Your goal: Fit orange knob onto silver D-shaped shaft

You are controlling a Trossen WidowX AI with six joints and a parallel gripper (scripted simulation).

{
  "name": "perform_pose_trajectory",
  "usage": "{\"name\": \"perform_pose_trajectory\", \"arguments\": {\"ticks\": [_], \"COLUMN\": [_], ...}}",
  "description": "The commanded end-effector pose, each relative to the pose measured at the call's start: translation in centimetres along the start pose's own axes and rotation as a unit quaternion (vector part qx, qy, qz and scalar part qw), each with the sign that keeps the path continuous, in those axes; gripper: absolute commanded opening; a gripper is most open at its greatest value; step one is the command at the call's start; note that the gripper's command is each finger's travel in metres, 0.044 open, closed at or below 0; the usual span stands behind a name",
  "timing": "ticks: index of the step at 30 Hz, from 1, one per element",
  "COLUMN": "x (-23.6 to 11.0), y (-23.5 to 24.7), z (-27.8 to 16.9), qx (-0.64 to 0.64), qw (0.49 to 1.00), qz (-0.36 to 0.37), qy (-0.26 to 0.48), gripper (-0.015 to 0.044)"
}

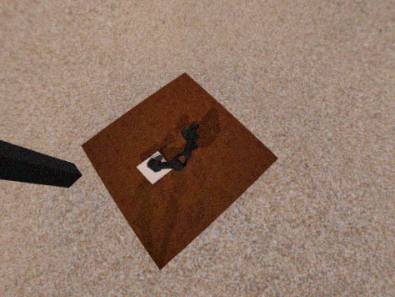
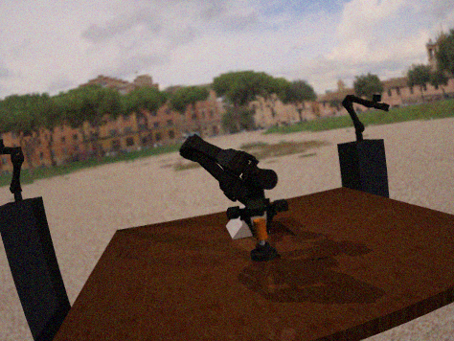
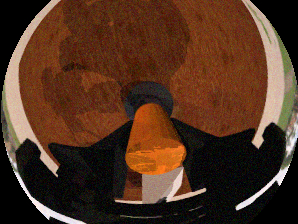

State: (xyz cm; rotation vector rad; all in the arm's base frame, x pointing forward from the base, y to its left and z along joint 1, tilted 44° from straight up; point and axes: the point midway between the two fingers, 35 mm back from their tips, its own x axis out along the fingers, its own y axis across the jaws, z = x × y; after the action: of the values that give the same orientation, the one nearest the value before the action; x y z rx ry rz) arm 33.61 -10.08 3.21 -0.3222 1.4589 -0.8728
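Note:
My gripper (image 2: 261,225) (image 3: 154,152) is shut on the orange knob (image 2: 260,229) (image 3: 153,137) and holds it upright. The knob hangs straight over the dark round pedestal (image 2: 264,252) (image 3: 152,94) on the brown table (image 2: 168,287) (image 1: 208,200) (image 3: 200,43). In the exterior view a short gap shows between the knob's lower end and the pedestal. The silver shaft is hidden by the knob in the wrist view and is too small to make out elsewhere. In the top view the arm (image 1: 187,148) covers the knob and the pedestal.
A white block (image 2: 238,228) (image 1: 151,175) sits at the arm's base just behind the pedestal. Dark camera posts stand off the table at the left (image 2: 29,268) and at the back right (image 2: 362,165).

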Motion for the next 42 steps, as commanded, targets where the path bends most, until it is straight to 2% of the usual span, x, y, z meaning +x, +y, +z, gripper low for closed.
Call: {"name": "perform_pose_trajectory", "arguments": {"ticks": [1,5,26,33,42], "x": [-0.16,0.04,-0.14,-0.08,0.2], "y": [-0.01,0.06,-0.07,0.01,0.05], "z": [0.14,0.08,0.13,0.18,-0.04], "qx": [0.034,0.096,0.096,0.194,0.199], "qw": [0.999,0.995,0.995,0.981,0.98], "qz": [0.0,0.0,0.0,0.0,0.0], "qy": [-0.002,-0.002,-0.002,-0.002,-0.002], "gripper": [0.0,0.0,0.0,0.0,0.0]}}
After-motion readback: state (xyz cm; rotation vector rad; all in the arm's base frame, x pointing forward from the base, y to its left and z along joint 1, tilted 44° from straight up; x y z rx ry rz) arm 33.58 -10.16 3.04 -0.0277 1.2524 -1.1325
